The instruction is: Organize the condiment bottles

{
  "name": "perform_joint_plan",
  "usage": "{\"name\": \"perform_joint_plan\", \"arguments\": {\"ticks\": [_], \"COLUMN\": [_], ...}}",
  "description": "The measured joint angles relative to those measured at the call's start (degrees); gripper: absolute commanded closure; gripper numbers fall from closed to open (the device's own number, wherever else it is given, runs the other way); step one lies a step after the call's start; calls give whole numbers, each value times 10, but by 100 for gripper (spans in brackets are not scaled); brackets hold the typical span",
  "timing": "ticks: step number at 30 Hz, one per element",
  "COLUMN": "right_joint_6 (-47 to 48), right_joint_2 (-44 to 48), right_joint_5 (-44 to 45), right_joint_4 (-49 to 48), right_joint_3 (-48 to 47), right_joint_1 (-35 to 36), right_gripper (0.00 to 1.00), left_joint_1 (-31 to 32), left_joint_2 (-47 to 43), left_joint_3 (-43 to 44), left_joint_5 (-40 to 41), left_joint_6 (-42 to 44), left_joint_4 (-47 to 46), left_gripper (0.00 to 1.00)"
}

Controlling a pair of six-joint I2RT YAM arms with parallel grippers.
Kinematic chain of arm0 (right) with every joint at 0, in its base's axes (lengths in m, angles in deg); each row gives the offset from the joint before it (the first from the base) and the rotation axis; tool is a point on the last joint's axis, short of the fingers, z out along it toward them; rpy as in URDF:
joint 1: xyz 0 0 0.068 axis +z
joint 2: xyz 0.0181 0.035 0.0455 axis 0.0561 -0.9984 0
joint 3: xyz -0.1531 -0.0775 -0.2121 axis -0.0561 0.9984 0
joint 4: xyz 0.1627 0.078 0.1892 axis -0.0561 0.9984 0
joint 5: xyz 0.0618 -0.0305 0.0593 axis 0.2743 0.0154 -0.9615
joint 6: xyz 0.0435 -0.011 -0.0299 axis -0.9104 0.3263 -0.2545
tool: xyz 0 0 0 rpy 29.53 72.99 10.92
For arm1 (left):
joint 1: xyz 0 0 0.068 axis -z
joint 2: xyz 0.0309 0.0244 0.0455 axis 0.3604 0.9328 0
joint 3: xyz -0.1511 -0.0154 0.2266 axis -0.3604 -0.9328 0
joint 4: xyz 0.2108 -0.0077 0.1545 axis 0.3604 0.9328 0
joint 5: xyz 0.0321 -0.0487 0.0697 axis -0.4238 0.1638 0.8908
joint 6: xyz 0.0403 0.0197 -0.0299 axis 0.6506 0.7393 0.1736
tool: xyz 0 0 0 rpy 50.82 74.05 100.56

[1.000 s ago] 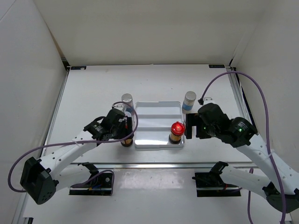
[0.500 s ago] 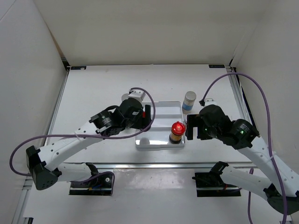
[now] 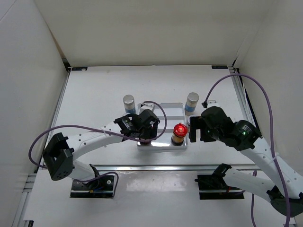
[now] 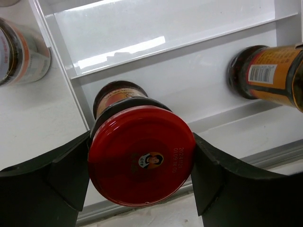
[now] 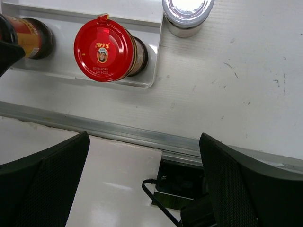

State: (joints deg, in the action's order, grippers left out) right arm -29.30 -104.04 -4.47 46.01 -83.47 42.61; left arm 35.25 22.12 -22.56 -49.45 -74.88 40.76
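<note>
Gripping the red-capped bottle [image 4: 141, 155] by its cap, the left claw [image 4: 142, 163] hangs over the tray [image 4: 189, 85].

My remote lab test cell.
I see plain white walls [image 3: 142, 33] boxing a white counter [image 3: 94, 90] edged by aluminium rail [image 5: 94, 127].

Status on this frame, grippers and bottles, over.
Left gripper shut on red-capped bottle, at tray's left end. Right gripper open, empty, beside tray. Second red-capped bottle standing at tray's right end; silver-capped bottles outside it. Nothing blocking.
</note>
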Motion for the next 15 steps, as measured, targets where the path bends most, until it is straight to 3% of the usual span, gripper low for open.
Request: {"name": "perform_joint_plan", "arguments": {"ticks": [1,5,6,15], "right_joint_6": [0,-5,-7,-10], "right_joint_2": [0,-3,-9,-137], "right_joint_5": [1,16,22,52], "right_joint_4": [1,2,3,5], "right_joint_3": [0,3,5,2], "right_joint_1": [0,-1,-1,-29], "right_gripper": [0,0,0,0], "left_joint_1": [0,0,0,0], "left_joint_2": [0,0,0,-57], "left_joint_3": [-3,-11,-12,14], "left_joint_5": [2,9,10,14], "left_joint_6": [-1,-6,-5,34], "left_joint_4": [-7,-26,-29,-29], "left_gripper": [37,3,0,0]}}
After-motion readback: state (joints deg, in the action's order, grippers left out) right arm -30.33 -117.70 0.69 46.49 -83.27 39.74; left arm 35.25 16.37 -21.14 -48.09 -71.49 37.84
